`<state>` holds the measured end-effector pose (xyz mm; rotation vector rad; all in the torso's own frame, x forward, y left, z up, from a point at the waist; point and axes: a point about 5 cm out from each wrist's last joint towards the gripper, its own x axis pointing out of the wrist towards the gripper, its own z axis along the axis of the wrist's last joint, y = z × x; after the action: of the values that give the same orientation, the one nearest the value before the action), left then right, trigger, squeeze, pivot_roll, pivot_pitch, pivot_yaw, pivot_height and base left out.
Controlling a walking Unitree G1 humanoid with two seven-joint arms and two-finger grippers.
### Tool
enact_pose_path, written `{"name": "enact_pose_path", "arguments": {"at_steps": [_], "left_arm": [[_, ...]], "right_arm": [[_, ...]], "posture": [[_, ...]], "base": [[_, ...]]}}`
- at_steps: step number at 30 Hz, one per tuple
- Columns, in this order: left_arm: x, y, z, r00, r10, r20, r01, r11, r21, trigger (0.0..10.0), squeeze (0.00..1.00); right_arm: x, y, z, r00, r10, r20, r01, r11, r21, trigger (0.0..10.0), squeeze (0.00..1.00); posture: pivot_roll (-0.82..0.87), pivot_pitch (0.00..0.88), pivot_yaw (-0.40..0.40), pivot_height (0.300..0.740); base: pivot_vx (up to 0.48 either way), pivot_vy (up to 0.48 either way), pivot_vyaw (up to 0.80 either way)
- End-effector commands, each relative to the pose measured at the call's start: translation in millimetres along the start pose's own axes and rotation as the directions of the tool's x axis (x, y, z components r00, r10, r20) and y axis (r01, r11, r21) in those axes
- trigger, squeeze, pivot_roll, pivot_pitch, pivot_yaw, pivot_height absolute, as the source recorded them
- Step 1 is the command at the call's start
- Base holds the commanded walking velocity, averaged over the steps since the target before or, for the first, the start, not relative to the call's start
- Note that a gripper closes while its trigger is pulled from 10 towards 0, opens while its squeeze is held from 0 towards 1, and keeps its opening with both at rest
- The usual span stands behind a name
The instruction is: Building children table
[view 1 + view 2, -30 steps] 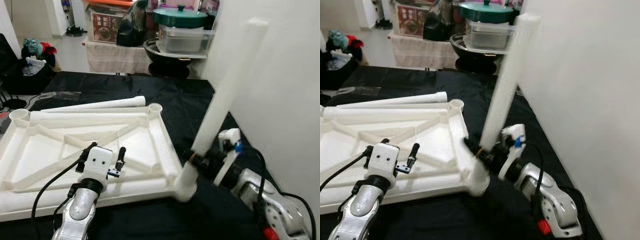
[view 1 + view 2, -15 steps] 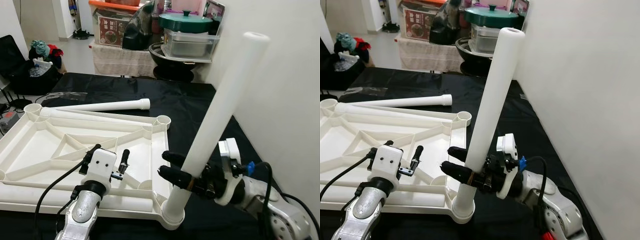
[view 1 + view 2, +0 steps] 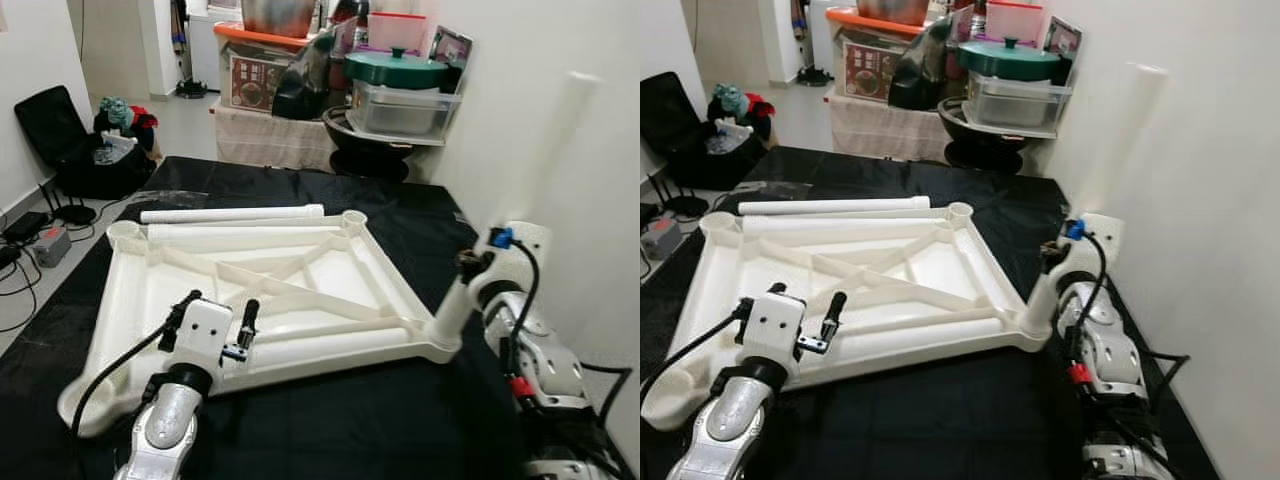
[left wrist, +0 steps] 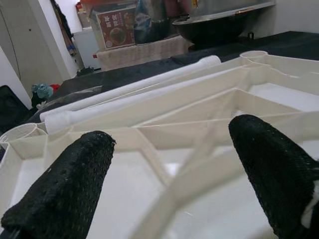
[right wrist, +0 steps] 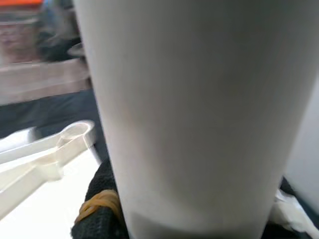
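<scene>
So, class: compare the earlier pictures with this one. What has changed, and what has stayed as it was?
The camera has pulled back and risen. The right hand keeps its grip on the upright table leg in the tabletop's corner socket. The left hand still hovers open over the tabletop; the loose leg lies unmoved.

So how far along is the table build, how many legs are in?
One leg stands in the tabletop's near right corner socket, with the right claw clamped on it; whether it is fully seated can't be told. Two legs lie along the far edge. The other corner sockets look empty. The left claw hovers open over the frame.
</scene>
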<state>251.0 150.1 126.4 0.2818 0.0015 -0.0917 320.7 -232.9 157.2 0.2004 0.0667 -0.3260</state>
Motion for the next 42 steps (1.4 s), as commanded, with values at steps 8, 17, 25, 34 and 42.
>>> {"name": "enact_pose_path", "arguments": {"at_steps": [8, 17, 25, 34, 42], "left_arm": [[2.4, -0.2, -2.8, 1.0, -0.001, -0.012, 0.001, 1.0, 0.002, 10.0, 0.0], [5.2, 5.4, -1.6, 1.0, 0.007, -0.006, -0.007, 1.0, 0.004, 10.0, 0.0], [4.8, 2.8, -1.3, 1.0, -0.004, -0.006, 0.004, 1.0, 0.009, 10.0, 0.0], [2.3, 0.3, 0.0, 1.0, 0.002, -0.001, -0.002, 1.0, 0.012, 10.0, 0.0], [0.0, -2.8, -1.1, 1.0, -0.007, -0.003, 0.007, 1.0, 0.012, 10.0, 0.0]], "right_arm": [[-33.8, 57.0, -46.2, 0.831, 0.525, -0.182, -0.516, 0.851, 0.096, 10.0, 0.0], [-42.1, 62.7, -4.8, 0.647, 0.762, -0.031, -0.755, 0.645, 0.12, 10.0, 0.0], [-99.4, 64.0, 11.9, 0.113, 0.993, -0.033, -0.992, 0.115, 0.045, 10.0, 0.0], [-102.5, 66.4, 4.1, 0.053, 0.998, -0.03, -0.997, 0.055, 0.063, 0.0, 0.0], [0.3, 17.0, -6.8, 0.941, 0.334, -0.048, -0.332, 0.942, 0.048, 0.0, 0.0]], "posture": [[0.13, 0.0, -0.114, 0.74], [0.13, 0.0, -0.112, 0.74], [0.14, 0.0, -0.115, 0.74], [0.13, 0.0, -0.115, 0.74], [0.13, 0.0, -0.108, 0.74]], "base": [[0.0, 0.0, 0.0], [0.0, 0.0, 0.0], [0.0, 0.0, 0.0], [0.0, 0.0, 0.0], [0.0, 0.0, 0.0]]}}
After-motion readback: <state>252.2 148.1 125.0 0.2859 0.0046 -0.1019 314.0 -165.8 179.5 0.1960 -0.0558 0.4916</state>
